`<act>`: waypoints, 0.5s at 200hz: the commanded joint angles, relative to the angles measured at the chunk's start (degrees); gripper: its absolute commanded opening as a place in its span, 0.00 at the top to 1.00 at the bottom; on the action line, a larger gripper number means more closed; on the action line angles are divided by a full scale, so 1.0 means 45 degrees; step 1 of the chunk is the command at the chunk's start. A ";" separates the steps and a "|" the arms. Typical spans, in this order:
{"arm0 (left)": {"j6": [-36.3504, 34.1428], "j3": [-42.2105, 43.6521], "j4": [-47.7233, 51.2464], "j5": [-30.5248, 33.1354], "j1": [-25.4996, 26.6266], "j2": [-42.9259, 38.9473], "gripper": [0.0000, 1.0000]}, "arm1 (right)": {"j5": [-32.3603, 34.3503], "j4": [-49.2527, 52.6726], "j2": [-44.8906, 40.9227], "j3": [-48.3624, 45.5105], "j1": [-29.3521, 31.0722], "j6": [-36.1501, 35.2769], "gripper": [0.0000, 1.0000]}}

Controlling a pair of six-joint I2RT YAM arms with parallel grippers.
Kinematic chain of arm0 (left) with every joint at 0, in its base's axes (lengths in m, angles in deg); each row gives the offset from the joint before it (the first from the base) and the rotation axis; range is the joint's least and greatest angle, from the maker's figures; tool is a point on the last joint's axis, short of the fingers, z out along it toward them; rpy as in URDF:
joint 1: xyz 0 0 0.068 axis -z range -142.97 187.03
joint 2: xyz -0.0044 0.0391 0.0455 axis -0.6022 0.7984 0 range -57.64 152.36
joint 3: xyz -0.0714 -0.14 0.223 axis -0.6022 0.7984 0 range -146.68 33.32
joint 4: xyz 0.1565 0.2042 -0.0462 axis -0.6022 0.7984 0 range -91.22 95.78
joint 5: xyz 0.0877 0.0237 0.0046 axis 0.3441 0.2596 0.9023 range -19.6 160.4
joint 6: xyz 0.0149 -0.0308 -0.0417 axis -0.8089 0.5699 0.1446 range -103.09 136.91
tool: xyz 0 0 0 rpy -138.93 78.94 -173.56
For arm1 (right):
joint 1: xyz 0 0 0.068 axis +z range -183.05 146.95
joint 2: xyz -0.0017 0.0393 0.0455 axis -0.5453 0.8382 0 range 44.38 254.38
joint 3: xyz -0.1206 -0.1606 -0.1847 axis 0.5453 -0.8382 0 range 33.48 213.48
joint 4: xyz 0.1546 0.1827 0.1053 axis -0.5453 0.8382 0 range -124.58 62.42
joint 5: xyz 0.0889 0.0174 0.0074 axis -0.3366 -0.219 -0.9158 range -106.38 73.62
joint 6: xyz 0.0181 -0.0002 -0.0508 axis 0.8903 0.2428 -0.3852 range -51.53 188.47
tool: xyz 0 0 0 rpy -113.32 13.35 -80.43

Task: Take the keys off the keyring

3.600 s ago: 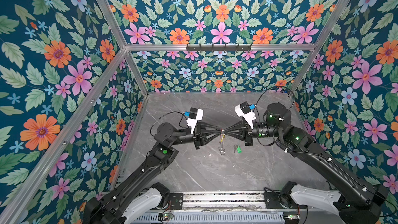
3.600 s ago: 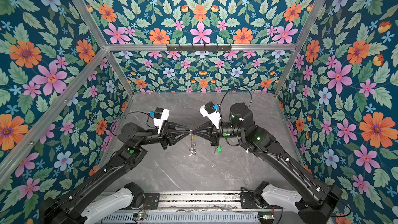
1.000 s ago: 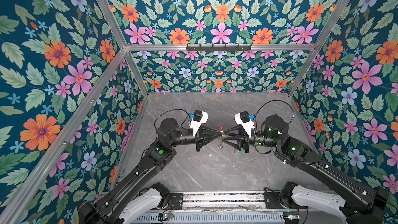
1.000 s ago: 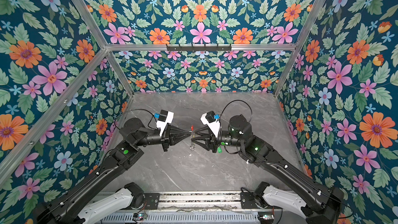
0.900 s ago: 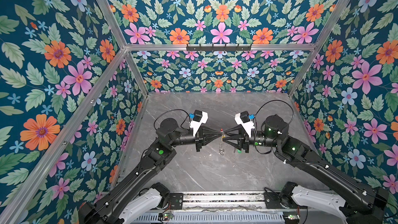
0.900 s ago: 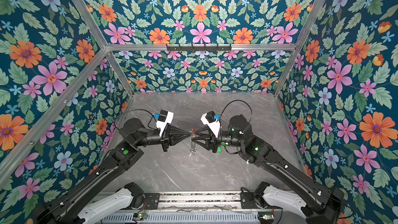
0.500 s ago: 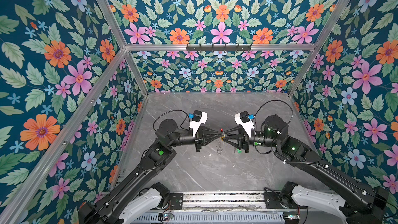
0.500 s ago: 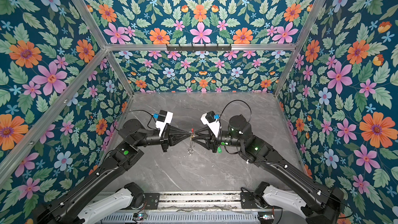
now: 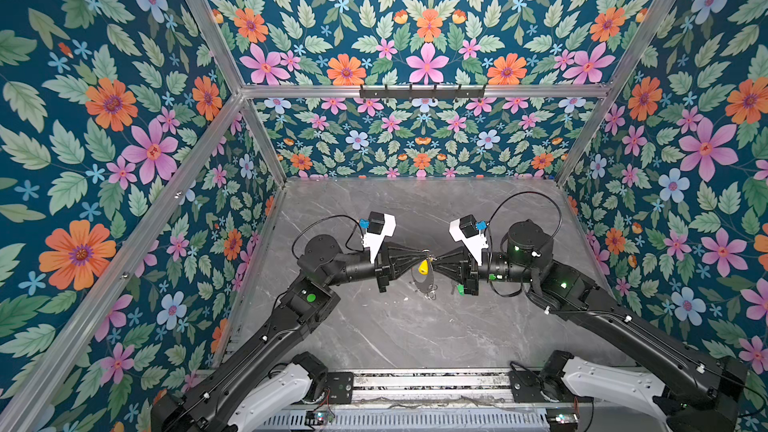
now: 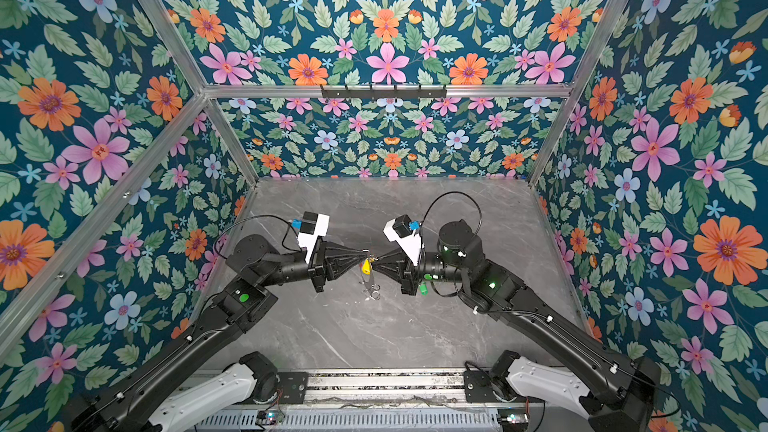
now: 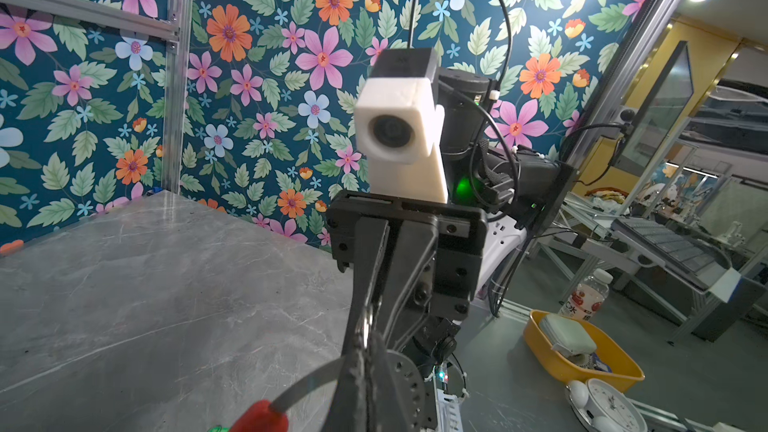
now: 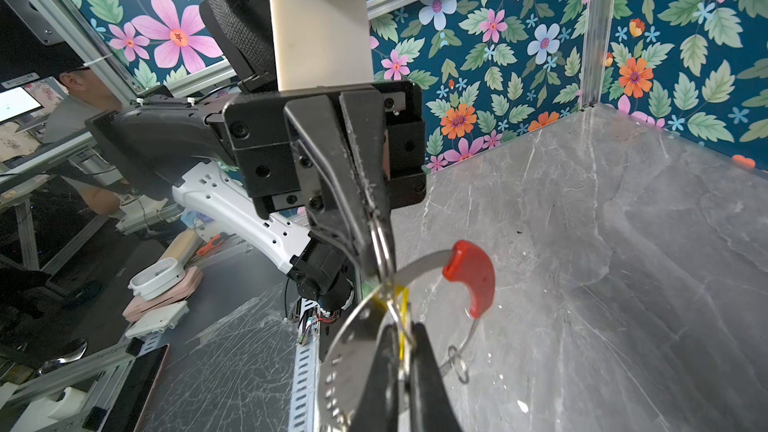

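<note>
My two grippers meet tip to tip above the middle of the table. The left gripper (image 9: 424, 254) (image 11: 365, 351) is shut on the keyring (image 9: 427, 284), whose grey band (image 11: 307, 384) and red sleeve (image 12: 471, 280) curve away from its jaws. The right gripper (image 9: 436, 258) (image 12: 401, 351) is shut on the yellow key (image 9: 422, 268) (image 10: 365, 266) and its small ring. That key shows edge-on between the right fingers. The loop with its small silver rings (image 12: 457, 363) hangs below both tips. The green key (image 9: 460, 289) (image 10: 423, 288) lies on the table under the right gripper, apart from the loop.
The grey marble table (image 9: 415, 334) is walled on three sides by floral panels. A black hook rail (image 9: 422, 91) runs along the back frame. The arm bases sit on a rail at the front edge (image 9: 415, 388).
The right gripper has closed, from part open half a second ago to shut on the yellow key. The yellow head now shows between the tips. Both arms have hardly moved.
</note>
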 commanded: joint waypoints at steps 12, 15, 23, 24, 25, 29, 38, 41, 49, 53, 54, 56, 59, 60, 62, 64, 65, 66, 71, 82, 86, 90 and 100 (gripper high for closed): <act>0.0373 0.0182 -0.1248 0.1099 -0.0001 -0.0074 1.00 | -0.0286 0.0464 0.0352 0.0275 0.0316 -0.0465 1.00; 0.0390 0.0184 -0.1279 0.1138 -0.0002 -0.0055 1.00 | -0.0309 0.0495 0.0390 0.0290 0.0348 -0.0488 1.00; 0.0457 0.0217 -0.1428 0.1155 0.0003 -0.0031 1.00 | -0.0330 0.0503 0.0484 0.0316 0.0431 -0.0515 1.00; 0.0463 0.0220 -0.1438 0.1155 0.0001 -0.0031 1.00 | -0.0340 0.0510 0.0505 0.0318 0.0429 -0.0523 1.00; 0.0477 0.0231 -0.1453 0.1155 -0.0001 -0.0030 1.00 | -0.0346 0.0503 0.0526 0.0329 0.0428 -0.0536 1.00; 0.0506 0.0242 -0.1512 0.1155 0.0002 -0.0022 1.00 | -0.0391 0.0497 0.0577 0.0349 0.0462 -0.0539 1.00; 0.0562 0.0272 -0.1636 0.1129 0.0008 -0.0001 1.00 | -0.0457 0.0455 0.0675 0.0376 0.0483 -0.0550 1.00; 0.0567 0.0280 -0.1660 0.1118 -0.0001 0.0017 1.00 | -0.0467 0.0457 0.0696 0.0388 0.0486 -0.0550 1.00; 0.0586 0.0287 -0.1697 0.1101 0.0013 0.0028 1.00 | -0.0495 0.0457 0.0751 0.0398 0.0497 -0.0550 1.00; 0.0587 0.0314 -0.1706 0.1066 -0.0001 0.0028 1.00 | -0.0510 0.0457 0.0770 0.0417 0.0488 -0.0557 1.00; 0.0587 0.0327 -0.1714 0.1062 -0.0012 0.0028 1.00 | -0.0518 0.0457 0.0775 0.0417 0.0497 -0.0557 1.00; 0.0587 0.0322 -0.1720 0.1058 -0.0005 0.0024 1.00 | -0.0525 0.0457 0.0769 0.0418 0.0503 -0.0561 1.00; 0.0587 0.0321 -0.1722 0.1057 -0.0007 0.0028 1.00 | -0.0517 0.0474 0.0779 0.0408 0.0505 -0.0566 1.00; 0.0578 0.0321 -0.1722 0.1057 -0.0005 0.0028 1.00 | -0.0522 0.0485 0.0780 0.0413 0.0505 -0.0568 1.00; 0.0575 0.0321 -0.1707 0.1067 -0.0003 0.0019 1.00 | -0.0511 0.0489 0.0780 0.0407 0.0506 -0.0569 1.00; 0.0584 0.0335 -0.1714 0.1060 -0.0002 0.0011 1.00 | -0.0518 0.0480 0.0780 0.0400 0.0506 -0.0569 1.00; 0.0586 0.0338 -0.1718 0.1039 -0.0002 0.0010 1.00 | -0.0522 0.0478 0.0780 0.0399 0.0496 -0.0569 1.00; 0.0587 0.0339 -0.1720 0.1029 -0.0002 0.0010 1.00 | -0.0524 0.0487 0.0780 0.0399 0.0501 -0.0569 1.00; 0.0587 0.0345 -0.1739 0.0973 -0.0010 -0.0001 1.00 | -0.0500 0.0506 0.0777 0.0404 0.0496 -0.0557 1.00; 0.0571 0.0398 -0.1694 0.0966 -0.0002 -0.0048 1.00 | -0.0413 0.0525 0.0744 0.0381 0.0505 -0.0540 1.00; 0.0553 0.0394 -0.1657 0.0917 -0.0003 -0.0054 1.00 | -0.0383 0.0567 0.0742 0.0397 0.0505 -0.0531 1.00; 0.0516 0.0372 -0.1617 0.0842 -0.0002 -0.0065 1.00 | -0.0353 0.0666 0.0727 0.0426 0.0498 -0.0521 1.00; 0.0391 0.0319 -0.1351 0.0778 -0.0014 -0.0071 1.00 | -0.0202 0.0872 0.0625 0.0469 0.0503 -0.0545 1.00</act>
